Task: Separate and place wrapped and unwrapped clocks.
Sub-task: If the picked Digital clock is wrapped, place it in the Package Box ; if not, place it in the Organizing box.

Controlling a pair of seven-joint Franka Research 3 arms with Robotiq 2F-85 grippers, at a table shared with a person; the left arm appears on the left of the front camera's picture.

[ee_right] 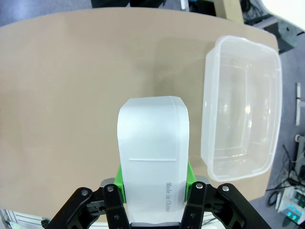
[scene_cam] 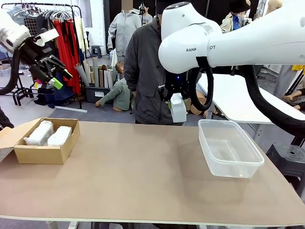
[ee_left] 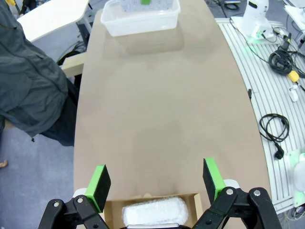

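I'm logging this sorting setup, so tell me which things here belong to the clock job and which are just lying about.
Part of the job:
- bare clock, clamped in the right gripper
- two wrapped clocks in the cardboard box
- clear tub, empty
- left gripper, open above the box

Lying about:
- cables beside the table
- clothes rack behind
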